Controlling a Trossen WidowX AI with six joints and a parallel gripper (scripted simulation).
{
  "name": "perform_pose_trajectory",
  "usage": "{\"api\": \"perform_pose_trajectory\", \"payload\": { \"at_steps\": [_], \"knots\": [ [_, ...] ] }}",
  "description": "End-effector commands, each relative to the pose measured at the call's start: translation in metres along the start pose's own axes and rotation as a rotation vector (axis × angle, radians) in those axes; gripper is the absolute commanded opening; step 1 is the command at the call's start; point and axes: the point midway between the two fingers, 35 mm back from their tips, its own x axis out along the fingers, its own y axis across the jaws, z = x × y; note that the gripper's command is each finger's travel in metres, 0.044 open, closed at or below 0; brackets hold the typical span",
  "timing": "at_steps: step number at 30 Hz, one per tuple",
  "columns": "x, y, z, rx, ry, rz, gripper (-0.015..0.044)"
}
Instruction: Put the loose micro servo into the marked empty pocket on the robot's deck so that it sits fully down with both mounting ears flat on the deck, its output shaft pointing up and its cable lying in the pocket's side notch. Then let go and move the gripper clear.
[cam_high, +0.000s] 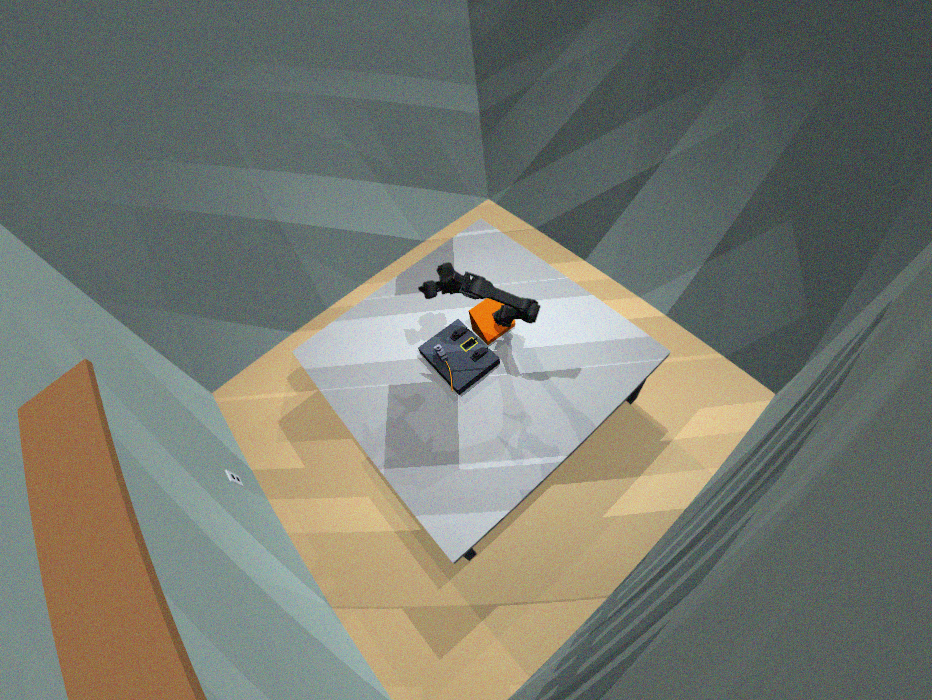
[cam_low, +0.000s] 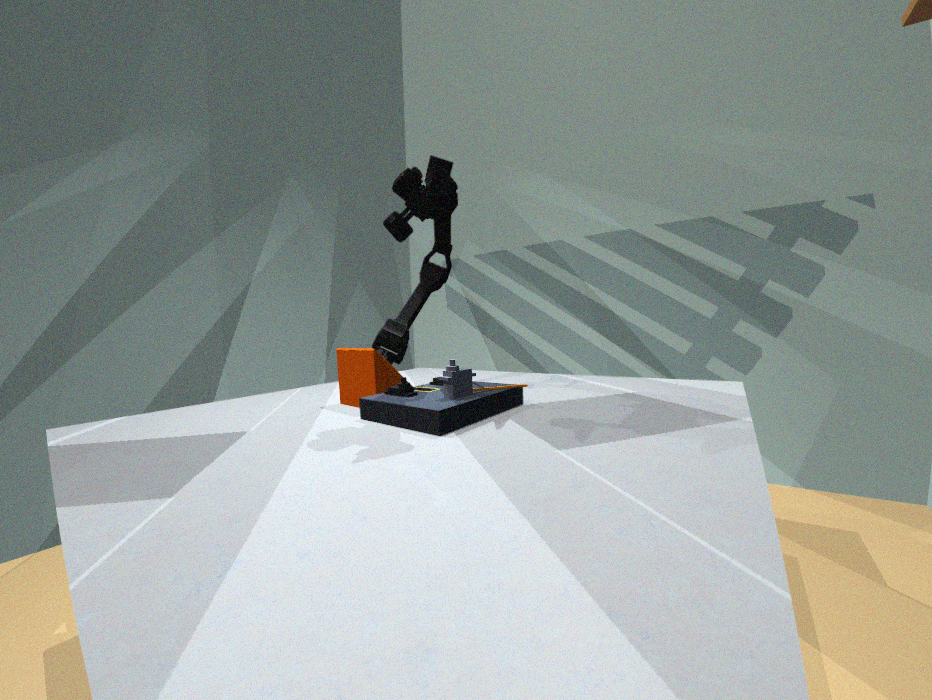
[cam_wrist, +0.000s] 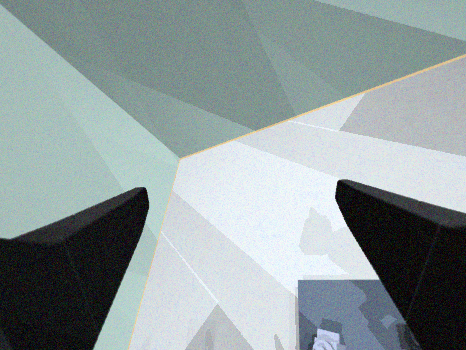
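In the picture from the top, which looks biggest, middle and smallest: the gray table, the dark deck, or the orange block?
Biggest to smallest in the top view:
1. The gray table, by far.
2. The dark deck.
3. The orange block, though the arm hides part of it, so it may be a bit bigger than it looks.

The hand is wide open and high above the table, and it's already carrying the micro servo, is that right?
Not quite. The hand is wide open and high above the table, but it carries nothing: the wrist view shows bare space between its fingers. The micro servo stands on the deck.
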Motion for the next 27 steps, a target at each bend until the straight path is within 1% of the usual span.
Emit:
{"api": "perform_pose_trajectory", "payload": {
  "at_steps": [1, 7, 13, 20, 27],
  "knots": [
    [0.023, -0.004, -0.030, -0.022, 0.123, -0.054, 0.0440],
    [0.049, -0.012, -0.078, -0.045, 0.308, -0.138, 0.0440],
    [0.067, -0.024, -0.127, -0.056, 0.487, -0.235, 0.0440],
    [0.080, -0.040, -0.181, -0.055, 0.680, -0.363, 0.0440],
    [0.086, -0.056, -0.232, -0.038, 0.855, -0.507, 0.0440]
  ]
}}
